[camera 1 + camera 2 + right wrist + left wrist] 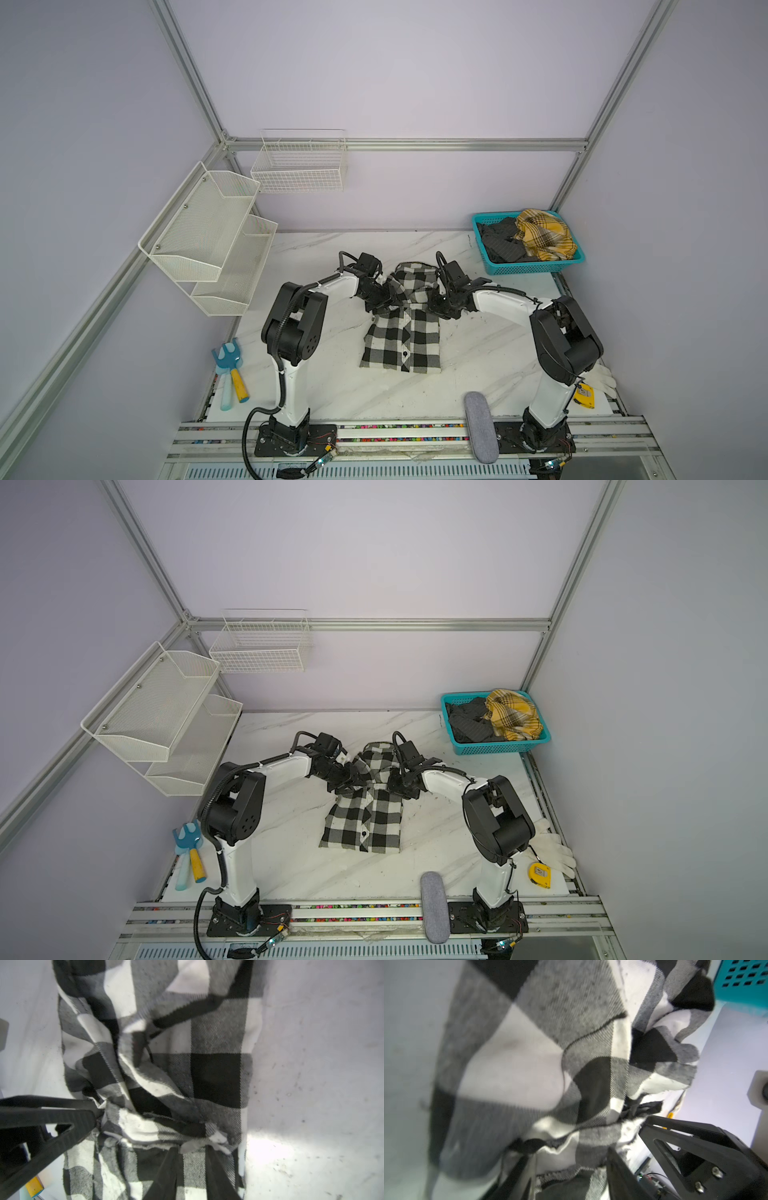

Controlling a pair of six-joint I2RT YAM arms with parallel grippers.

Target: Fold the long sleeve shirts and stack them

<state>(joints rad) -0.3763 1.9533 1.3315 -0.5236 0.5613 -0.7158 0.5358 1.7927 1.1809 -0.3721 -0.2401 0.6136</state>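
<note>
On the middle of the counter point(332, 386) lies the check shirt point(401, 332) point(365, 816), buttons up. Its hem lies flat toward the arm bases and its collar end points toward the back wall. Both hands are at the chest, where the cloth is bunched into folds.

The left hand point(385, 300) point(347, 781) is at the shirt's edge on the left of both top views. In the left wrist view this hand point(569, 1153) is released: its fingers point(618, 1167) stand apart with loose cloth between them.

The right hand point(436, 306) point(395, 786) is at the opposite edge. The right wrist view shows it point(193, 1145) part open over a gathered fold of the shirt. The hands are near each other, with the button strip between them.

At the counter's back right corner a basket point(536, 270) holds the yellow shirt point(544, 235) and the grey shirt point(498, 243). They lie crumpled side by side, well apart from both hands.
</note>
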